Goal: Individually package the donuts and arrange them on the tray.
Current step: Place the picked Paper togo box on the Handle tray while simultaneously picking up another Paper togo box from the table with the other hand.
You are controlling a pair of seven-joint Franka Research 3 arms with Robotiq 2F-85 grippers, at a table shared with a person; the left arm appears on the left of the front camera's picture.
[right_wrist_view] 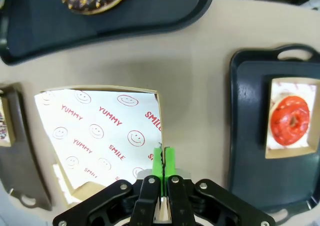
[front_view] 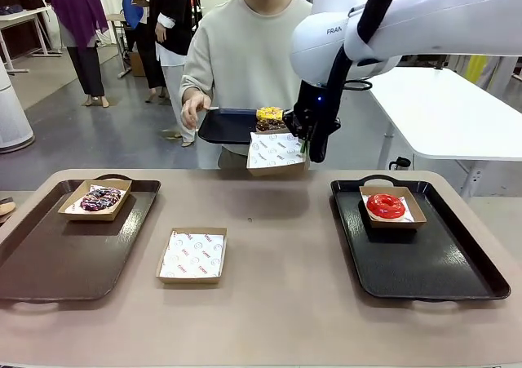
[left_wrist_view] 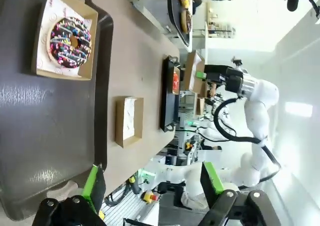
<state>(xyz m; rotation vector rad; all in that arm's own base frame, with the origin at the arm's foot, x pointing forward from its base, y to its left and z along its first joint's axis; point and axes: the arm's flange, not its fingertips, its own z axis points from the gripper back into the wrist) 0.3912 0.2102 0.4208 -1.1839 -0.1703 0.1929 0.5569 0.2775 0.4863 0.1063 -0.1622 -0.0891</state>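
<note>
- Closest to the camera, low in the centre of the front view, a spare box point(front_view: 192, 254) lined with smiley-print paper sits empty on the table point(front_view: 277, 327), between the two trays.
- Lower left, the left tray point(front_view: 33, 254) has the purple donut point(front_view: 100, 198) boxed at its far end. Lower right, the right tray point(front_view: 424, 262) has the red donut point(front_view: 385, 206) boxed the same way.
- Upper middle, the right gripper point(front_view: 306, 146) holds a lifted box point(front_view: 276, 152) clear of the table. Its jaws are pinched tight on the cardboard rim, and the box holds nothing but its paper liner.
- Just behind that box, a person's hand point(front_view: 194, 107) holds a dark serving tray point(front_view: 224, 127). On it lie the yellow donut point(front_view: 269, 113) and the chocolate donut point(front_view: 270, 125), both unboxed.
- At the bottom of its own wrist view, the left gripper point(left_wrist_view: 152, 182) is held back off the left tray, jaws wide with nothing between them.
- To my eye the box is being offered up for a donut. It is gripped by one edge only, so the free side may sag when weight lands. It should be kept level, tucked close under the serving tray's lip and held steady, so the donut settles in the middle of the liner.
</note>
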